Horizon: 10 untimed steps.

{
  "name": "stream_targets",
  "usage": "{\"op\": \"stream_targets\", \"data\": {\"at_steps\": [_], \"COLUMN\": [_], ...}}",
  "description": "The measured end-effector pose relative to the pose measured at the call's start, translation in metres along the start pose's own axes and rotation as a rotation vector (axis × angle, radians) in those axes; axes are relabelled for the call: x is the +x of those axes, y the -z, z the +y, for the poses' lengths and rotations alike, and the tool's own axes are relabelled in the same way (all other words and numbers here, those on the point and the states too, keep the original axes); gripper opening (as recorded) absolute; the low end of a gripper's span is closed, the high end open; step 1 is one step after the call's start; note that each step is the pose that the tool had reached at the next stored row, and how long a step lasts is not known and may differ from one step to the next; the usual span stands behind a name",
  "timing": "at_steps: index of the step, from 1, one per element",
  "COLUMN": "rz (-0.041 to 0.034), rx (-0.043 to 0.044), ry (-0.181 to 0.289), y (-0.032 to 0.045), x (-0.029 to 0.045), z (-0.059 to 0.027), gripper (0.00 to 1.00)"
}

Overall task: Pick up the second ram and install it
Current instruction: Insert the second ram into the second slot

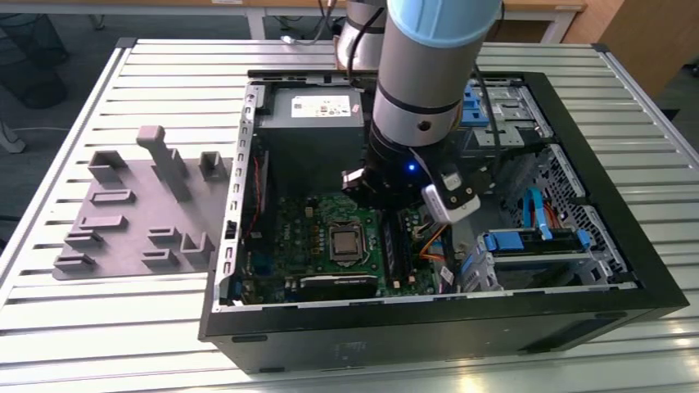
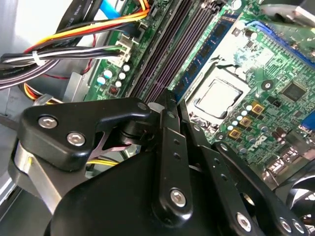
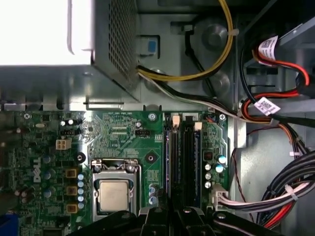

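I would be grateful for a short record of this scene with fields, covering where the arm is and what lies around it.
setting: open computer case on a slatted table
gripper: low inside the case, over the end of the memory slots
ram: a blue-green ram stick stands in a slot beside the processor; I cannot tell whether the gripper holds it
grey tray: on the table, at the exterior view's left of the case
power supply: at the far end of the case
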<state>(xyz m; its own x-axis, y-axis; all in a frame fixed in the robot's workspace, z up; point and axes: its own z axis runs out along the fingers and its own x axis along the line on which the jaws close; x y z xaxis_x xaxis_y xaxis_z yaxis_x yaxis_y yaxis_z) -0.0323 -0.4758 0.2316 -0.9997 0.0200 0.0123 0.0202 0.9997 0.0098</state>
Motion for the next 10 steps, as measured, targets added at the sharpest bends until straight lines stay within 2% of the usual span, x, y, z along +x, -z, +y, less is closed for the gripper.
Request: {"op": "stream_targets", "data": {"at_steps": [6,10], "rz": [0.0006,0.0007], "rx": [-0.0107,-0.0132], "ry": [0.0,-0.002], "y": [-0.0071,-0.0091], "x": [-0.001,-0.0026], "z": [-0.0004,-0.0005], "gripper": [0.14,0.14]}}
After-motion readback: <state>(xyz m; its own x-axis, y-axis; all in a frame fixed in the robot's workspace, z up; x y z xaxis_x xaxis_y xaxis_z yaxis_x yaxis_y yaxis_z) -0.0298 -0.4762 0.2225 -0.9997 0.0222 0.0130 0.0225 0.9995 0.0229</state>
